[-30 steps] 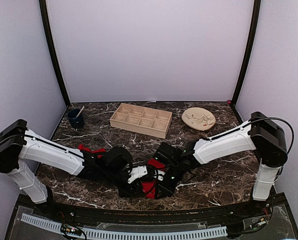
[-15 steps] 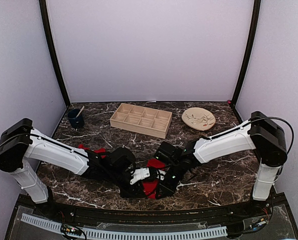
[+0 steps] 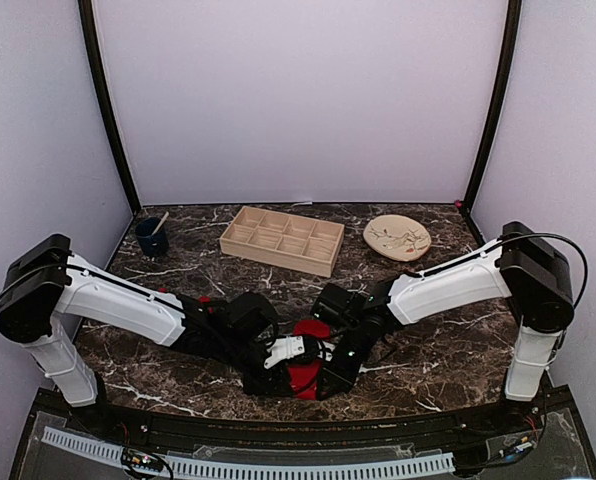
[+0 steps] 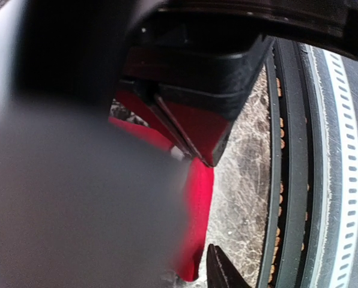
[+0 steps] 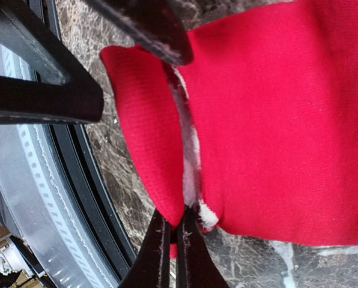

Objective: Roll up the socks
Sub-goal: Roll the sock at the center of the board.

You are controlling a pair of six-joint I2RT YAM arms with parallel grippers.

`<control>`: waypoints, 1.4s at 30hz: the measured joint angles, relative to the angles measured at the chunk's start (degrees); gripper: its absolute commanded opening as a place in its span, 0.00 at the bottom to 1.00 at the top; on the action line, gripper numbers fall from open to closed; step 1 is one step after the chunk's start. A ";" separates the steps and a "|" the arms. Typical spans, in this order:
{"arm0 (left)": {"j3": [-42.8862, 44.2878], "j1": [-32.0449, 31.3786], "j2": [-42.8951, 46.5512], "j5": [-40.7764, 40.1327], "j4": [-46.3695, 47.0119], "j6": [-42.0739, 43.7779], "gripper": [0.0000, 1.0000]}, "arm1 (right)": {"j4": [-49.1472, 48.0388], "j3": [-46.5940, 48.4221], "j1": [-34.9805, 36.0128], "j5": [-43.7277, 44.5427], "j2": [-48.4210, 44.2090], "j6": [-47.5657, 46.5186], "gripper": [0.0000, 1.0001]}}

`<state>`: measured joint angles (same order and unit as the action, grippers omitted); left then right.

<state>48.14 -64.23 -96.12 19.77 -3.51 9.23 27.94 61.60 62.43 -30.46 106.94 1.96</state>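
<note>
One red sock (image 3: 303,378) lies near the table's front edge, between both grippers. In the right wrist view this sock (image 5: 275,120) shows white lining at a folded cuff. My right gripper (image 5: 174,234) is shut on that cuff's edge; from above, the right gripper (image 3: 330,380) is on the sock's right side. My left gripper (image 3: 284,368) comes in from the left with jaws apart, and the sock's fold (image 4: 198,192) lies between them. One left fingertip (image 4: 222,275) stands just clear of the cloth. The left part of the left wrist view is blur. A bit of a second red sock (image 3: 206,300) peeks out behind the left arm.
A wooden compartment tray (image 3: 281,240) sits at the back middle. A beige plate (image 3: 397,238) is back right and a dark cup with a spoon (image 3: 151,238) back left. The black front rail (image 3: 298,425) runs close to the sock.
My left arm has slid to the right, closer to the sock, and covers more of the second sock behind it. The right gripper has stayed shut on the cuff.
</note>
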 measured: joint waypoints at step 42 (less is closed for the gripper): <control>-6.47 -3.63 3.91 -5.05 8.61 -2.78 0.35 | -2.56 0.74 -0.11 -3.10 1.62 0.92 0.00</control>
<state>41.67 -67.85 -92.20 14.72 5.10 6.46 25.39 62.35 62.33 -33.56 108.55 2.87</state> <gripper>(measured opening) 0.345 0.027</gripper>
